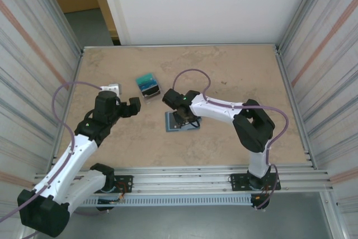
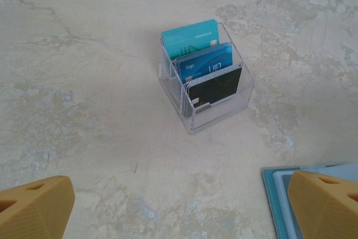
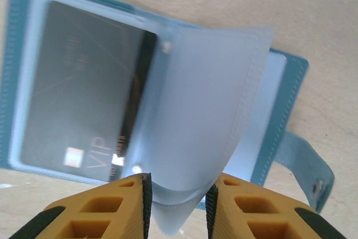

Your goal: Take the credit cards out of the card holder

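The slate-blue card holder [image 3: 291, 90] lies open on the table [image 1: 235, 71], and its corner [image 2: 272, 195] shows in the left wrist view. A dark card marked VIP [image 3: 78, 99] sits in its left clear pocket. My right gripper [image 3: 178, 186] is above the card holder [image 1: 170, 122], shut on a clear plastic sleeve page [image 3: 207, 110] that bows between the pads. Teal, blue and dark credit cards [image 2: 201, 62] stand in a clear box [image 2: 224, 113]. My left gripper [image 2: 182, 205] hangs open over bare table, left of the card holder.
The clear box of cards [image 1: 148, 86] stands behind the card holder, toward the table's middle. A small white block [image 1: 112, 89] is part of my left arm. Metal walls close in the left and right sides.
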Tool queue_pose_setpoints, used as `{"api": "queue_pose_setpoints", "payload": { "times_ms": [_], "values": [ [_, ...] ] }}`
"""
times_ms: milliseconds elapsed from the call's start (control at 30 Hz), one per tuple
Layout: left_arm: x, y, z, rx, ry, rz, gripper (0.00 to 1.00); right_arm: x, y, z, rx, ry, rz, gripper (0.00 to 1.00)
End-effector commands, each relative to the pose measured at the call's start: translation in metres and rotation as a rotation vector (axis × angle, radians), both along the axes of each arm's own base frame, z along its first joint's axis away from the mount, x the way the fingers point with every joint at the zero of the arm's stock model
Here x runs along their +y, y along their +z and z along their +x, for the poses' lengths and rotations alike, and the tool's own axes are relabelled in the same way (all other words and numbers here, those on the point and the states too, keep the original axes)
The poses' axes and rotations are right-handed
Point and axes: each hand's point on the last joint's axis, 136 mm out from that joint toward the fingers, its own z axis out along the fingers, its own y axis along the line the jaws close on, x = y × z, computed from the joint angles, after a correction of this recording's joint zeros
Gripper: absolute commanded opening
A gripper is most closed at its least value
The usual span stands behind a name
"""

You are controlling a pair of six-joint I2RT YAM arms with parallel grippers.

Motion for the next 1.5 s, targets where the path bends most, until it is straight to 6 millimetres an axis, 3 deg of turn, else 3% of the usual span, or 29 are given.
{"api": "queue_pose_setpoints", "payload": {
  "times_ms": [0,433,667,767,900,1133,1333,1467],
  "values": [
    [-0.001,0.013,-0.001,-0.036,0.009,-0.042,0.99,-0.008,0.0,-0.003,0.019,-0.029,0.032,0.32],
    [0.006,0.01,-0.006,-0.034,0.069,-0.012,0.99,-0.033,-0.002,0.008,0.014,-0.07,0.003,0.37],
    [-0.006,0.009,-0.006,-0.025,0.04,0.036,0.98,-0.047,-0.004,0.015,0.024,-0.089,-0.007,0.36],
    [-0.014,0.004,-0.007,-0.004,0.018,0.084,0.99,-0.045,0.004,0.017,0.012,-0.089,0.014,0.35],
    [-0.026,-0.013,-0.012,0.063,-0.012,0.15,0.99,-0.04,0.022,0.019,-0.007,-0.105,0.072,0.34],
    [-0.064,-0.055,-0.026,0.162,-0.107,0.215,0.99,-0.017,0.047,0.014,0.031,-0.142,0.258,0.31],
    [-0.087,-0.089,-0.031,0.199,-0.145,0.25,0.99,0.009,0.038,0.013,0.13,-0.162,0.436,0.29],
    [-0.094,-0.108,-0.031,0.232,-0.142,0.233,0.99,0.017,0.027,0.015,0.158,-0.163,0.458,0.28]
  ]
}}
